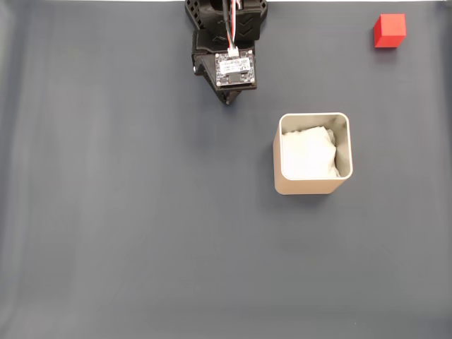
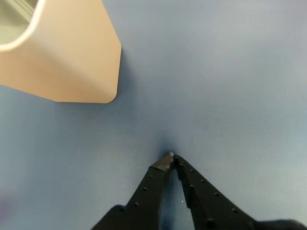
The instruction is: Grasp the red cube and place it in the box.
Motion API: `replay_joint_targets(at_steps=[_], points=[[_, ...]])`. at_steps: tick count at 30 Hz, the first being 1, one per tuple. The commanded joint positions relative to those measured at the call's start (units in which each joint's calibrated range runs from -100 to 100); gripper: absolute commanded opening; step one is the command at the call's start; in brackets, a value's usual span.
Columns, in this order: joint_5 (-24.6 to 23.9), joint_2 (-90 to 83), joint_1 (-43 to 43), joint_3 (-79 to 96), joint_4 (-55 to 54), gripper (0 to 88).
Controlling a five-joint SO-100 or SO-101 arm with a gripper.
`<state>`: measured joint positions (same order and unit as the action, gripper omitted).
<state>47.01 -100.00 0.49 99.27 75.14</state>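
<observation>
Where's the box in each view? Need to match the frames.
Fixed view: the box sits right of centre, open top showing white padding.
Wrist view: its beige wall fills the top-left corner.
Shared landmark: the gripper, shut, its tip at up-left of the box.

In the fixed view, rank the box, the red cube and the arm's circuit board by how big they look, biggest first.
1. The box, clearly largest.
2. The circuit board.
3. The red cube, slightly smaller; the raised board sits nearer the camera, so their ranking is unsure.

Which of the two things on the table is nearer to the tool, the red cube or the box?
The box, beige with white padding, is nearer to the tool. The red cube sits farther away, in the top right corner of the fixed view.
</observation>
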Motion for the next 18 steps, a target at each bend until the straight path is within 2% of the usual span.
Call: replay_joint_targets(at_steps=[1, 18], points=[[-0.98, 1.56, -4.07, 0.73, 0.32, 0.3], [-1.66, 0.0, -4.07, 0.73, 0.65, 0.3]])
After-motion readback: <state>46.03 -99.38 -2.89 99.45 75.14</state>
